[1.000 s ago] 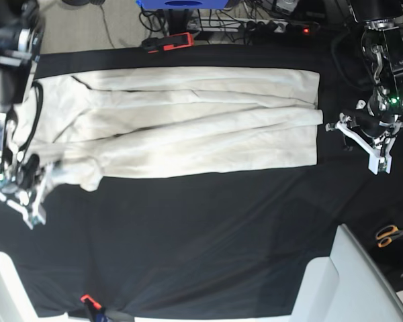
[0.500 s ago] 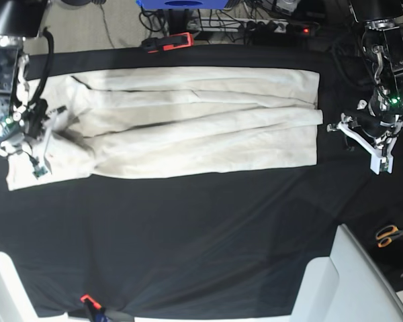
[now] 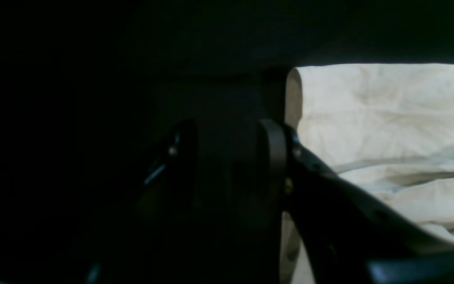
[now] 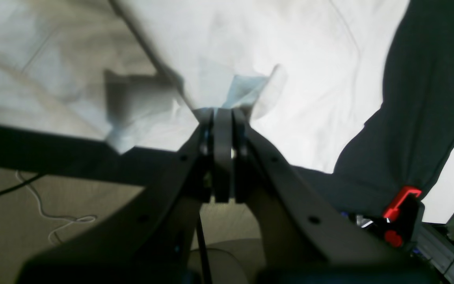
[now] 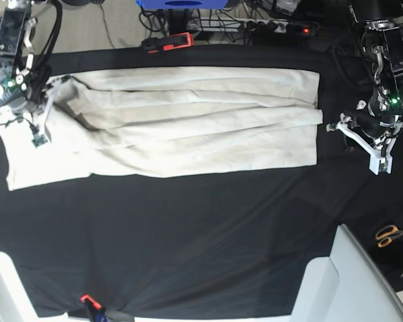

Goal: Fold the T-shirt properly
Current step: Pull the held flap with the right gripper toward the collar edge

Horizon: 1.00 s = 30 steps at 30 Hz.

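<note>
Over the black surface (image 5: 201,248): T-shirt (image 5: 188,127) is spread long across the far half, pretty wrinkly.
Right claw (image 4: 223,114): clamped tight on a pinch of T-shirt at its collar end, arm reaching in from beyond that end.
Left claw (image 5: 363,137): just off the T-shirt's other end, over bare surface, fingers (image 3: 274,157) partway apart, nothing between them.

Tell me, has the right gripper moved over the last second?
Yes. The right gripper, shut on the T-shirt, has travelled from the table's near side toward the far edge, closer to the red clamp.
</note>
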Motion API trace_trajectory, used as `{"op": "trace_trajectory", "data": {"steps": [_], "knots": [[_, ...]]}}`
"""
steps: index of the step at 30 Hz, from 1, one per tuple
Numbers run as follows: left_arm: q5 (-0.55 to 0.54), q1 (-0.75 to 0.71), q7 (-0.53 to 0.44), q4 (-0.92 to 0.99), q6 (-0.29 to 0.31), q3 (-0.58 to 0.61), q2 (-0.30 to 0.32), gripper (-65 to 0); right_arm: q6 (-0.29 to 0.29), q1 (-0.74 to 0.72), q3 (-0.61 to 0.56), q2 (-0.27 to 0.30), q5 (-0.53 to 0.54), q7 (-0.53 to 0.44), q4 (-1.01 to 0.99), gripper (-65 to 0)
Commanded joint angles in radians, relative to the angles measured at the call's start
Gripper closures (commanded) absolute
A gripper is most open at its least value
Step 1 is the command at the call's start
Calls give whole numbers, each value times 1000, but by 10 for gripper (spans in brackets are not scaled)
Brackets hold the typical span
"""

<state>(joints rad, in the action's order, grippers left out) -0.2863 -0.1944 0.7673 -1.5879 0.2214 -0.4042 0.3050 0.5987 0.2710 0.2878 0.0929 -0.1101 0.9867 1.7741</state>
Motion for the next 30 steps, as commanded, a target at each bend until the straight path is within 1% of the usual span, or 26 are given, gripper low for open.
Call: {"op": "trace_trajectory", "data": {"steps": [1,5,8,15,30], "knots": [[-1,9,-21,-18,0,-3,15,-242,-4,-2,4,8,-1,-9,22,0],[-1,9,-21,-15,0,51,36,-242,-4,4,4,1,-1,-15,16,0],[-1,9,-21,-15,0,75,38,-242,-4,3,1,1,-1,-7,20,0],[-1,9,-22,-15,0,70,38,-242,-4,47,1,1,-1,-15,22,0],[-1,20,-22,-15,0,70,38,-242,-4,9,-3,3,-1,-7,16,0]]}}
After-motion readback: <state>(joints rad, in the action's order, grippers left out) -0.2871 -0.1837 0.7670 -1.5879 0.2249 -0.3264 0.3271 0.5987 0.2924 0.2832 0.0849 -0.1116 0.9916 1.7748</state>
